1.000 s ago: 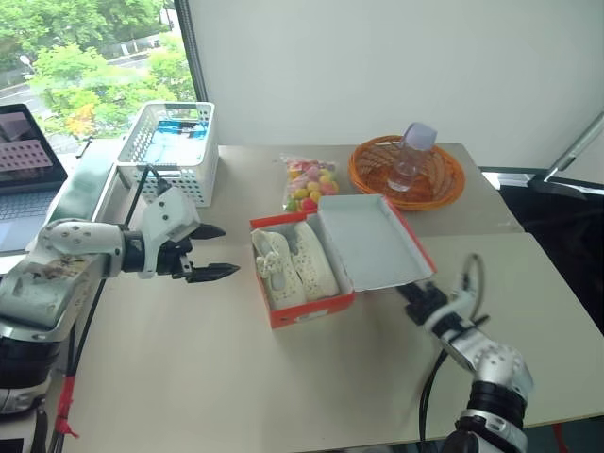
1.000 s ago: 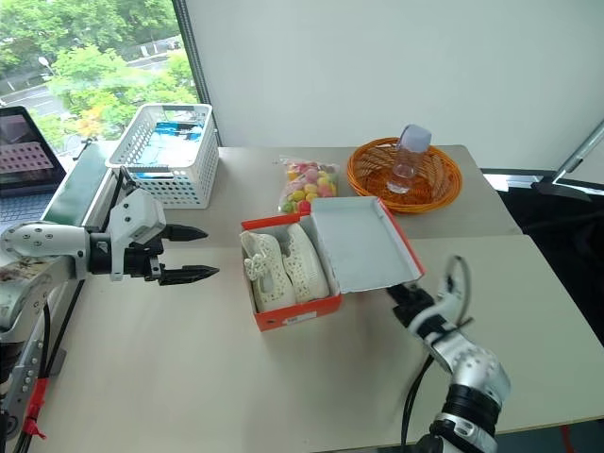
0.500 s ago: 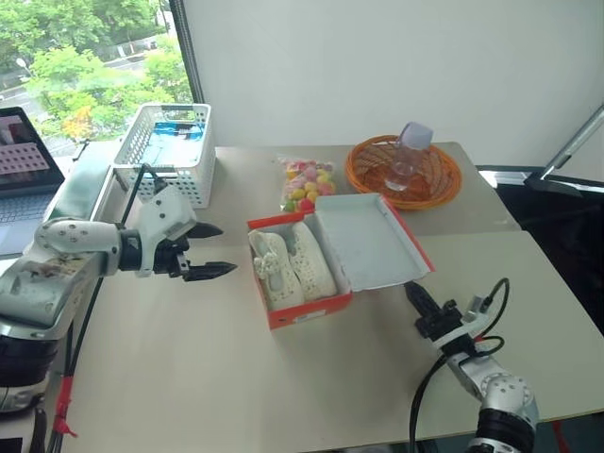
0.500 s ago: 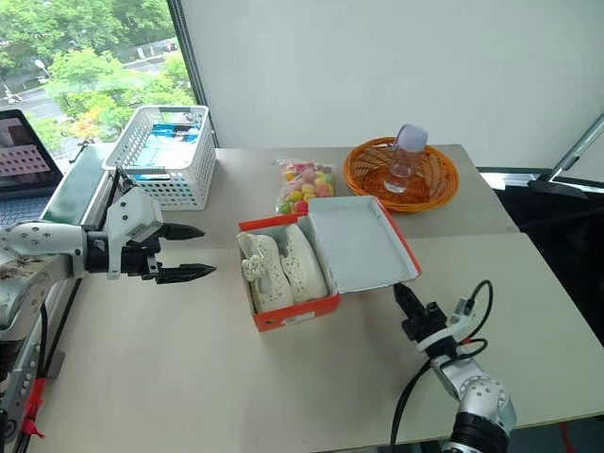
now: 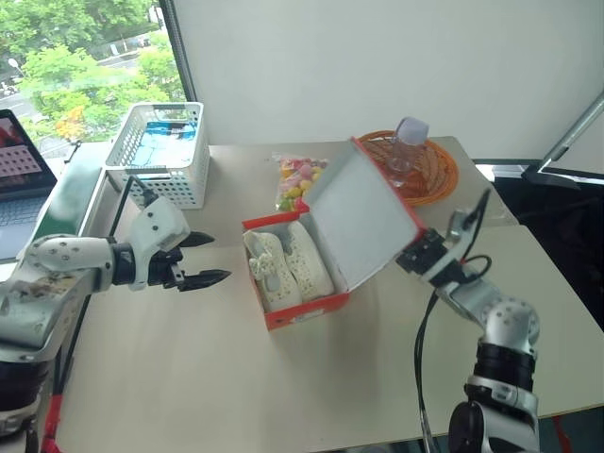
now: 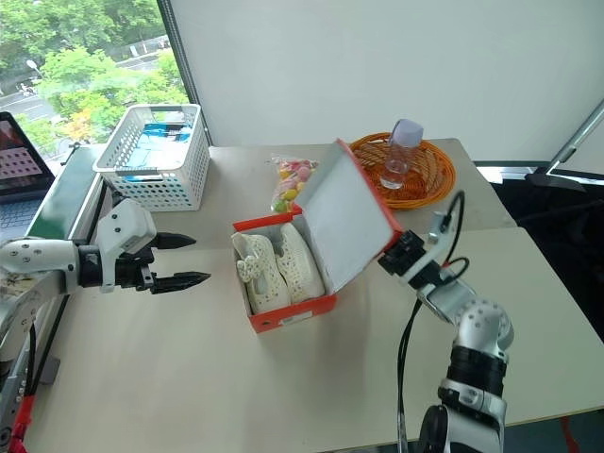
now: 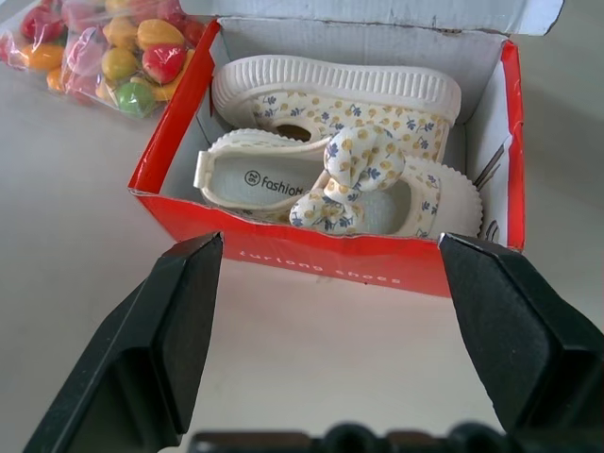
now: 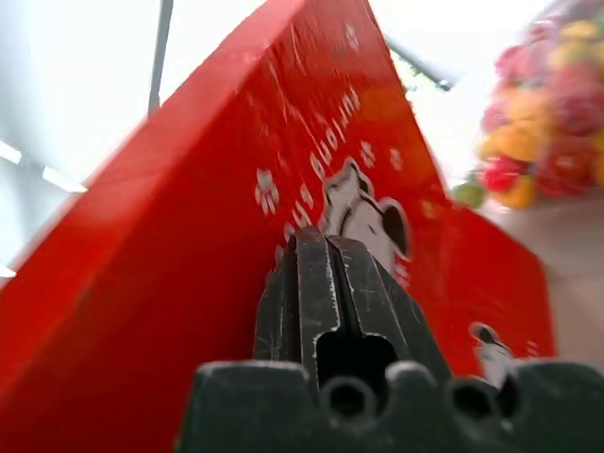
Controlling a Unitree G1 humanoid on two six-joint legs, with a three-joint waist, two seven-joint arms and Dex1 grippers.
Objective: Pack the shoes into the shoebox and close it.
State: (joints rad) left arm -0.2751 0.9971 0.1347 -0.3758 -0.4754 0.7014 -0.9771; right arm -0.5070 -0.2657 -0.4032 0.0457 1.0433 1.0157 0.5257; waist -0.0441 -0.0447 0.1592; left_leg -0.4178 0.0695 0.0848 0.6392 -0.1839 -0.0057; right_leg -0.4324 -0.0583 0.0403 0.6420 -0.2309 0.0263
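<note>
Shoebox (image 5: 300, 307): I see the red-orange box near the middle of the table, long side running away from me, white inside. It sits flat on the tabletop.

Lid (image 5: 363, 219): raised on its hinge along the box's right side, tilted up at a steep slant over the box, white inner face turned toward the shoes. From the right wrist view I read the red outer face with white paw prints and a cartoon animal.

Shoes (image 5: 283, 264): both lie inside the box, side by side, lengthwise. Left wrist view shows cream uppers with a small floral print, a bow on the nearer one, pale ribbed soles.

Right gripper (image 5: 412, 253): fingers pressed together, tip against the red outside of the lid near its free edge, from beneath. I count this as a push, not a grasp.

Left gripper (image 5: 200, 260): fingers spread wide, holding nothing, hanging above the table to the left of the box and pointing at it, clearly apart from the cardboard.

Candy bag (image 5: 297, 179): clear bag of coloured sweets just behind the box.

White basket (image 5: 159, 151): far left of the table, blue packet inside.

Orange wicker basket (image 5: 436, 172): behind the lid, a clear bottle (image 5: 406, 146) with a pale cap standing in it.

Laptop (image 5: 21, 156): far left edge, screen lit.
</note>
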